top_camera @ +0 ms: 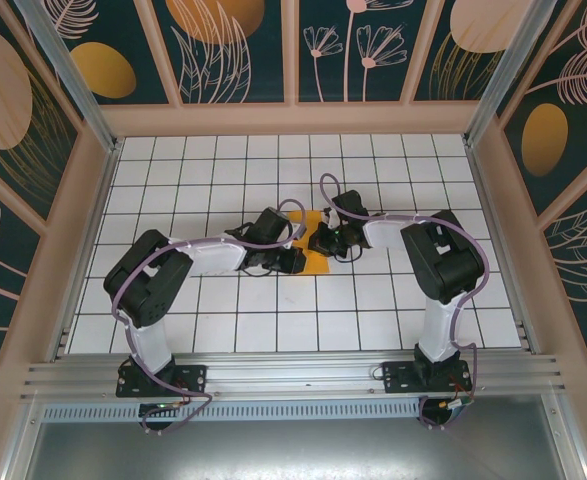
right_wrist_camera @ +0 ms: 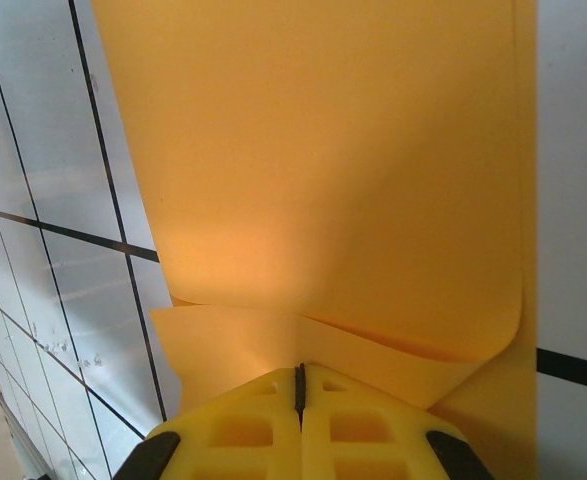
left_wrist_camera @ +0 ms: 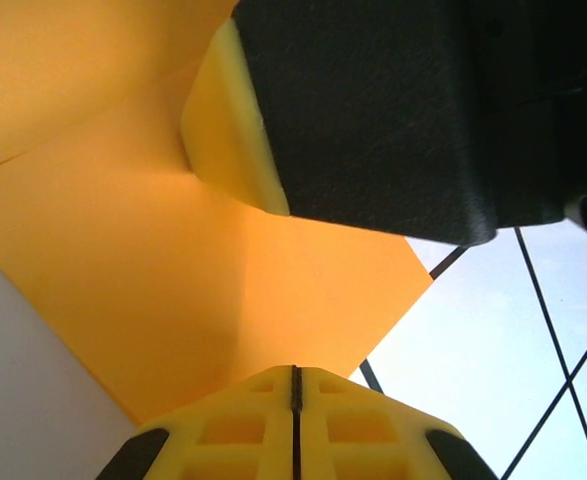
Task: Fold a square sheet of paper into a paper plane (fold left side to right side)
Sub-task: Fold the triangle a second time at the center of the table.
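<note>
The square sheet of paper (top_camera: 318, 263) is orange-yellow and lies partly folded on the middle of the tiled table, between my two grippers. My left gripper (top_camera: 295, 260) comes in from the left. In the left wrist view its jaws (left_wrist_camera: 295, 372) are closing on the paper (left_wrist_camera: 123, 250), which rises to the tips along a soft crease. My right gripper (top_camera: 323, 240) is shut, one yellow finger (left_wrist_camera: 228, 130) pressing down on the sheet. In the right wrist view its tips (right_wrist_camera: 299, 372) rest against a lower layer, with the paper (right_wrist_camera: 323, 150) curling up over it.
The white grid table (top_camera: 223, 170) stretches around the paper on all sides. Wooden-framed wall panels (top_camera: 93, 200) close it in at the left, back and right. Both arms' cables loop above the table near the centre.
</note>
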`<state>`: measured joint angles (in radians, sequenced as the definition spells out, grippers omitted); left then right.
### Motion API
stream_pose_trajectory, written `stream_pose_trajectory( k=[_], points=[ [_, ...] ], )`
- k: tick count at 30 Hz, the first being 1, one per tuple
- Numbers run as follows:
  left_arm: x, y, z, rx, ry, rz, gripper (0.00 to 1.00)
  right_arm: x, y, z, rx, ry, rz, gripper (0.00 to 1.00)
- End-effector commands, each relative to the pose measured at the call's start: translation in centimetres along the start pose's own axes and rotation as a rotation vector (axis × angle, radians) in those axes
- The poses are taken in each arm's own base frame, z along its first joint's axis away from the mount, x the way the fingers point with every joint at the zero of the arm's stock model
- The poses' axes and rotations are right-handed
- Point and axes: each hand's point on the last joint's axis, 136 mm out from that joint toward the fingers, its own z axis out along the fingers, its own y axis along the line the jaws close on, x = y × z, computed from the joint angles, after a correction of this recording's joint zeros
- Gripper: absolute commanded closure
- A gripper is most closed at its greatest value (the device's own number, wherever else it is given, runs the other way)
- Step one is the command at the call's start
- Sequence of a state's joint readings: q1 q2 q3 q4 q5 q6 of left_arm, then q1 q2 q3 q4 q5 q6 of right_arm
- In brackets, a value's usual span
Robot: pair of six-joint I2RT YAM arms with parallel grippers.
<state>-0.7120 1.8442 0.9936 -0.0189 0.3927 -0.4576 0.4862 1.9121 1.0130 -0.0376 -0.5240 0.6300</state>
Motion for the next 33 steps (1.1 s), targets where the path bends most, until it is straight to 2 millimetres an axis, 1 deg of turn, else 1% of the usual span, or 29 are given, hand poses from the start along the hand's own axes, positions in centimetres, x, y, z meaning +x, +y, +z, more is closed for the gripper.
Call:
stream_pose_trajectory(
  k=[1, 4, 6, 14, 17, 23, 26, 30, 31, 33],
  points=[
    [0.5, 0.5, 0.5, -0.004, 0.008, -0.019, 0.90, 1.4, -2.2, 0.5, 0.086, 0.046, 0.023, 1.00],
    [0.7, 0.5, 0.6, 0.003, 0.016, -0.028, 0.91, 1.4, -2.1, 0.5, 0.086, 0.046, 0.022, 1.00],
    [1.8, 1.1, 0.8, -0.006, 0.036, -0.046, 0.91, 1.3, -2.0, 0.4, 0.084, 0.045, 0.018, 1.00],
    [2.2, 2.0, 0.8, -0.037, 0.033, -0.072, 0.94, 1.4, -2.1, 0.4, 0.092, 0.049, 0.018, 1.00],
    [2.6, 2.1, 0.8, -0.043, 0.039, -0.079, 0.97, 1.5, -2.2, 0.3, 0.094, 0.050, 0.017, 1.00],
    [3.4, 2.1, 0.0, -0.037, 0.037, -0.094, 1.00, 1.5, -2.2, 0.4, 0.094, 0.051, 0.016, 1.00],
    [2.6, 0.9, -1.3, 0.001, 0.002, -0.068, 1.00, 1.4, -2.1, 0.3, 0.092, 0.050, 0.014, 1.00],
    [0.1, -1.3, -3.6, 0.070, -0.083, -0.046, 1.00, 1.3, -2.1, 0.3, 0.091, 0.048, 0.013, 1.00],
    [-0.4, -1.5, -3.8, 0.073, -0.094, -0.043, 1.00, 1.4, -2.1, 0.3, 0.090, 0.048, 0.014, 1.00],
    [-0.8, -1.3, -3.7, 0.061, -0.095, -0.041, 1.00, 1.4, -2.0, 0.4, 0.088, 0.049, 0.015, 1.00]
  ],
)
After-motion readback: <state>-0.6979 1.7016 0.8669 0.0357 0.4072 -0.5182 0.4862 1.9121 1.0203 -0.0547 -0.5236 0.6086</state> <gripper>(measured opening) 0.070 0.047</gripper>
